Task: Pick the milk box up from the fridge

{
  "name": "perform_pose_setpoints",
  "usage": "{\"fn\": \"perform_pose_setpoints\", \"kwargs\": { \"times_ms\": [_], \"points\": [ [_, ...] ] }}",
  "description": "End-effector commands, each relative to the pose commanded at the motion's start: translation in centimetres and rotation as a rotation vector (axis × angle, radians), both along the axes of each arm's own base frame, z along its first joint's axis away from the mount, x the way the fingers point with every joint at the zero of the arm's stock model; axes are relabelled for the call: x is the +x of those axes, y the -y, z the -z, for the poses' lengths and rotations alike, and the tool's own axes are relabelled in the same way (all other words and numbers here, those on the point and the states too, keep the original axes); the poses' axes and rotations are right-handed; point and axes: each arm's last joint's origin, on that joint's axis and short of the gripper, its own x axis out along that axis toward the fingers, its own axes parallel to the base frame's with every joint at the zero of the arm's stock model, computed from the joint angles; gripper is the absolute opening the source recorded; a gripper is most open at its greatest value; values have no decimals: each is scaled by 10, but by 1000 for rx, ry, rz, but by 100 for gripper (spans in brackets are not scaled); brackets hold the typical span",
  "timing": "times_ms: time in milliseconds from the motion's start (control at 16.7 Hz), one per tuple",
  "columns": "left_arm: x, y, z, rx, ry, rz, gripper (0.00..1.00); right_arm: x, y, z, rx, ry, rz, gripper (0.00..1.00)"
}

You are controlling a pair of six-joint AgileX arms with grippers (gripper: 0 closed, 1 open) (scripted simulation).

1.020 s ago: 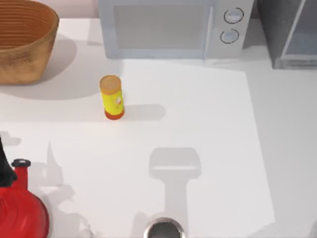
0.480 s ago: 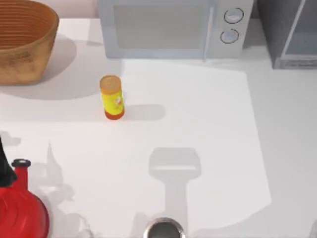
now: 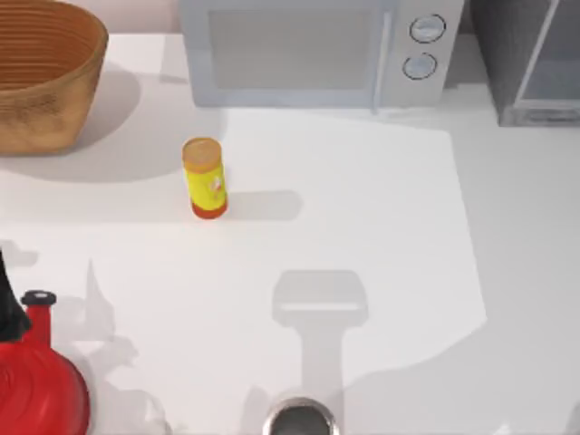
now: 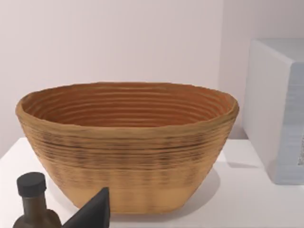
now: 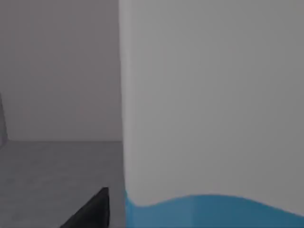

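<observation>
A white tabletop [image 3: 381,227] runs back to a pale wall. The light grey microwave [image 3: 308,50] stands at its rear; left of the microwave sits an empty woven basket [image 3: 41,72], right of it the dark speckled fridge [image 3: 526,54] with its translucent door. In front of the microwave stands a yellow canister [image 3: 205,178] with an orange lid, its label too small to read. A red kettle [image 3: 36,381] sits far in front-left of the microwave. The right wrist view has the milk box [image 5: 213,104] very close, white above blue, on a grey floor. I cannot tell either pincer's state.
</observation>
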Motion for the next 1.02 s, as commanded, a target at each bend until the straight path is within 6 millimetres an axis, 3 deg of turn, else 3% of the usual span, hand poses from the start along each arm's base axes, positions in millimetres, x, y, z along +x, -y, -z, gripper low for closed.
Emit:
{"fn": "perform_pose_setpoints", "kwargs": {
  "times_ms": [300, 1020],
  "points": [
    [0, 0, 0, 0, 0, 0, 100, 3, -1, 0, 1, -3, 0, 100],
    [0, 0, 0, 0, 0, 0, 100, 3, -1, 0, 1, -3, 0, 10]
  ]
}}
